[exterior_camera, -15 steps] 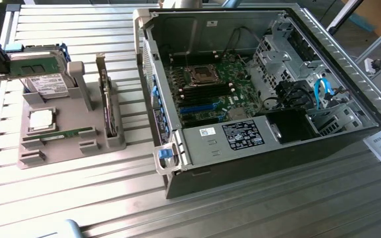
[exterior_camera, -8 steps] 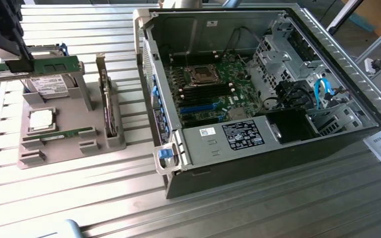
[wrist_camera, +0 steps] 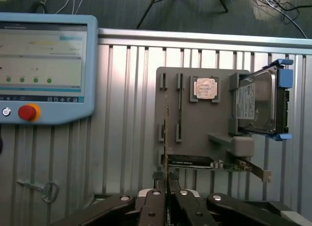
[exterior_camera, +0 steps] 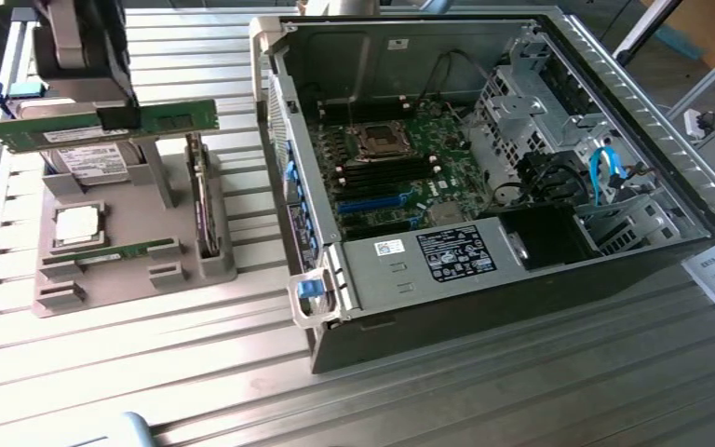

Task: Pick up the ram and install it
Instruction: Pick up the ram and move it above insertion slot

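Observation:
The ram (exterior_camera: 103, 124) is a long green stick held level in the air above the grey parts holder (exterior_camera: 122, 270), at the exterior view's upper left. My gripper (exterior_camera: 119, 116) is shut on its middle from above. In the wrist view the ram (wrist_camera: 166, 138) appears edge-on as a thin strip running out from between the closed fingers, with my gripper (wrist_camera: 166, 179) above the holder (wrist_camera: 200, 118). The open computer case (exterior_camera: 606, 93) lies to the exterior view's right, its motherboard memory slots (exterior_camera: 389, 172) exposed.
The holder also carries a hard drive (wrist_camera: 261, 101), a silver processor (wrist_camera: 205, 87), a dark expansion card (wrist_camera: 195, 162) and another green stick (exterior_camera: 112, 252). A control pendant with a red button (wrist_camera: 28, 112) lies beside it on the slatted metal table (exterior_camera: 209, 372).

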Robot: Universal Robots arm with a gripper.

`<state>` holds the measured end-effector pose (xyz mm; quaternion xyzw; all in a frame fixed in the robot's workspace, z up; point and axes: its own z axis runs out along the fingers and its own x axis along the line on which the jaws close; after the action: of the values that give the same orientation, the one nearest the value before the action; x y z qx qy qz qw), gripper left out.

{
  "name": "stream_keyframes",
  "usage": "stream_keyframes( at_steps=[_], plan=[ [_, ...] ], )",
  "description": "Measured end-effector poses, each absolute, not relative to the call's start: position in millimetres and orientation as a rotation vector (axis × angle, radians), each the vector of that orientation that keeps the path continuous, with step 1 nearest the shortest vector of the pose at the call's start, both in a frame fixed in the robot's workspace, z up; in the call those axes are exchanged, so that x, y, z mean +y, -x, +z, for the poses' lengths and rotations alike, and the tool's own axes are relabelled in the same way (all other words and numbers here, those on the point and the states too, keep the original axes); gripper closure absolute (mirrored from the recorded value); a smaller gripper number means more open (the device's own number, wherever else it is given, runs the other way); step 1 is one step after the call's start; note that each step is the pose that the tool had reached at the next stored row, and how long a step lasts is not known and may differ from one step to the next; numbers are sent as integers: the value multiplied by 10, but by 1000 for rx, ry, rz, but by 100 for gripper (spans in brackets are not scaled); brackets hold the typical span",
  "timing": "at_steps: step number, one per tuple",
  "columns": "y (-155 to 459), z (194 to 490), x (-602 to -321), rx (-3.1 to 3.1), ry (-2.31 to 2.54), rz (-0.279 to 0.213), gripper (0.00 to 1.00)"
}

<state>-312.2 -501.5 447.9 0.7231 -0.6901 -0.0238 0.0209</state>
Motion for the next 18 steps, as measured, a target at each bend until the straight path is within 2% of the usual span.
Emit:
stream_keyframes(
  at_steps=[18],
  plan=[
    [2490,4478,-5015,-2139,-2241,-74,87]
  ],
)
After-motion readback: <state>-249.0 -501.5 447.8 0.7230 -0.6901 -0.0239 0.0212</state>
